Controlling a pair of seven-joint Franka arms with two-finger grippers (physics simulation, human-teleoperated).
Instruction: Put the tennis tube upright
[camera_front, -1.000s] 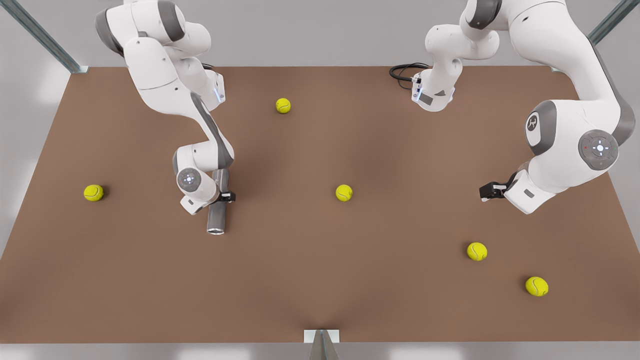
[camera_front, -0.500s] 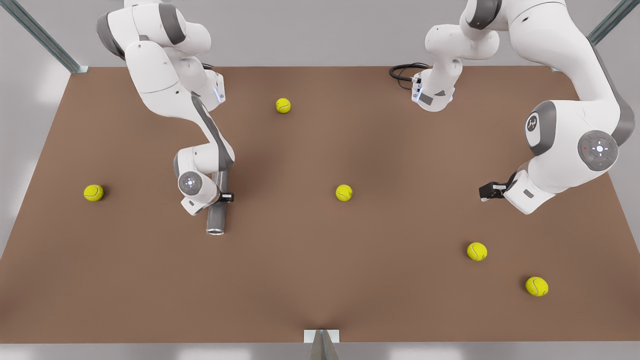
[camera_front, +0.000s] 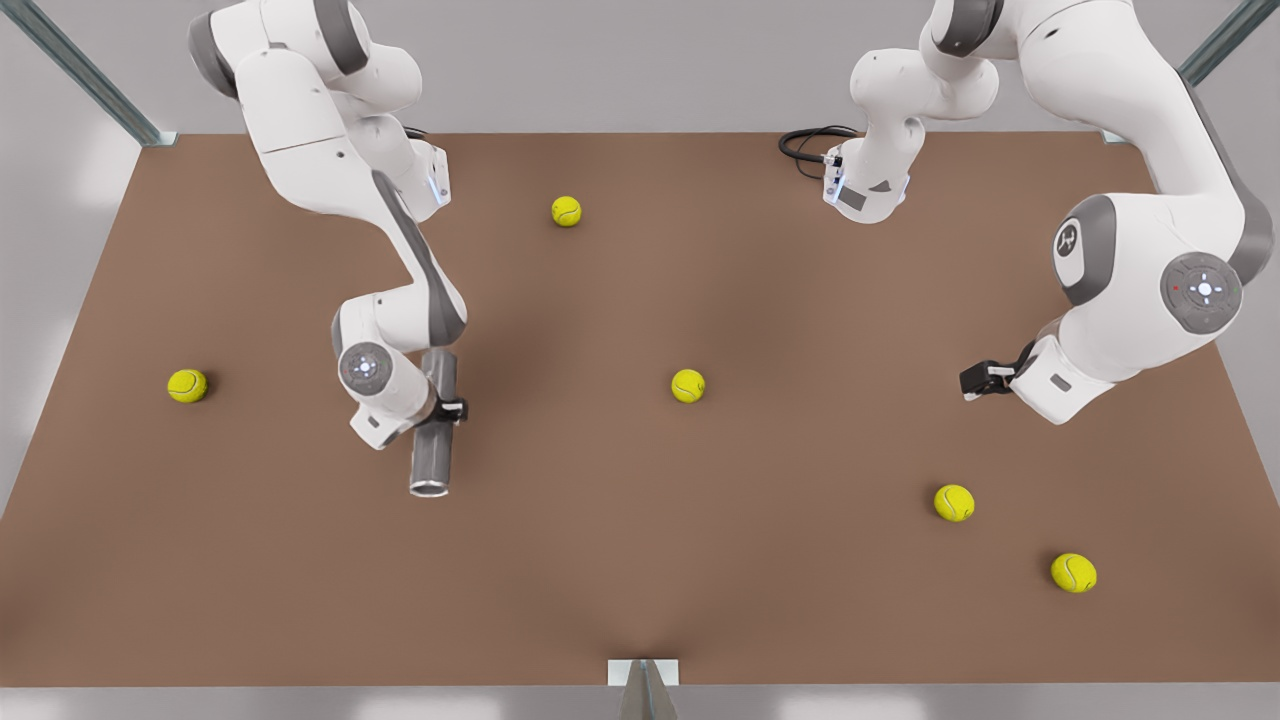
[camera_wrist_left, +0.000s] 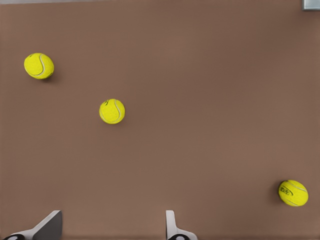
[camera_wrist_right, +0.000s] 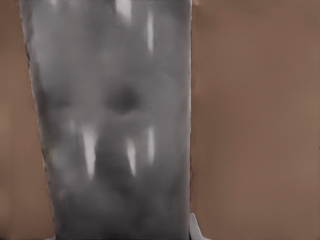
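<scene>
While the right tool (camera_front: 447, 409) grips the tennis tube (camera_front: 434, 447) mid-length above the worktop (camera_front: 640, 560), the tube is far from upright. Lifting looks begun; tilting and standing remain. The left tool (camera_front: 968, 382) waits spread open.

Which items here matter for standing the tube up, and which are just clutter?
In play:
- tennis tube, held up off the table, tilted slightly with its open end raised
- right gripper, shut on the tube's middle

Just lying about:
- five tennis balls, scattered, none touching the tube
- left gripper, open, waiting at the front view's right, above bare table
</scene>
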